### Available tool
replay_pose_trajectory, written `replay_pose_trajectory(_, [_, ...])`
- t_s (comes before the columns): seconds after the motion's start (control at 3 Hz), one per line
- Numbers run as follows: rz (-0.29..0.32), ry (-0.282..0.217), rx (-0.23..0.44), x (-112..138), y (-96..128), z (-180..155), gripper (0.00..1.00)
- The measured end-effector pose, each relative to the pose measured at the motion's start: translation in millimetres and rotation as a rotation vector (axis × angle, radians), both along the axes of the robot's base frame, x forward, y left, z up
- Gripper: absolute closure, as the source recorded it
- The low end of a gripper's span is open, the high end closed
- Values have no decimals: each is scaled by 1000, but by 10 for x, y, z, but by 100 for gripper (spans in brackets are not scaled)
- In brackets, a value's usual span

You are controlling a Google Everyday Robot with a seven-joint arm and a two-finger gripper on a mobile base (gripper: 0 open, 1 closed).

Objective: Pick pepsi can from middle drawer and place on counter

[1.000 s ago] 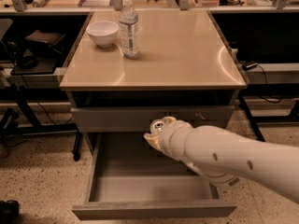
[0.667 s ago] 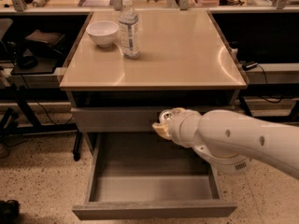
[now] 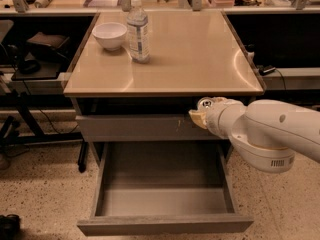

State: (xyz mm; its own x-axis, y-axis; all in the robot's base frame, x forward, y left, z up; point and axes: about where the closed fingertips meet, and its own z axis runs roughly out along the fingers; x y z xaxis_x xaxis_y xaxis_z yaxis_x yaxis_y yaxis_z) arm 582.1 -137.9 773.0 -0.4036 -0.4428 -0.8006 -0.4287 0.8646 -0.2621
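- The gripper (image 3: 199, 116) is at the cabinet's front right, just under the front edge of the counter (image 3: 190, 54) and level with the closed, scratched drawer front (image 3: 140, 128).
- Its tan fingers (image 3: 196, 119) are clenched on the pepsi can (image 3: 205, 103). Only the can's shiny silver top shows, and the dark body is lost against the shadowed gap behind it.
- The can is held in the air above the right rear part of the opening, touching neither counter nor drawer floor.
- The white arm (image 3: 270, 134) reaches in from the right edge.
- The middle drawer (image 3: 165, 225) is pulled fully out, its floor bare grey.
- 2 things stand at the counter's rear left, 1 clear water bottle (image 3: 137, 29) and 1 white bowl (image 3: 111, 35) just beside it.
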Motion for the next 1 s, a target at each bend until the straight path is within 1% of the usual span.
replay_pose_trajectory(0.33, [2,-57,-66,-140,-176,213,100])
replay_pose_trajectory(0.67, [-87,-193,-145,-497,-670,949,100])
replay_pose_trajectory(1.0, [-162,-312,-139,-549,-850,1823,100])
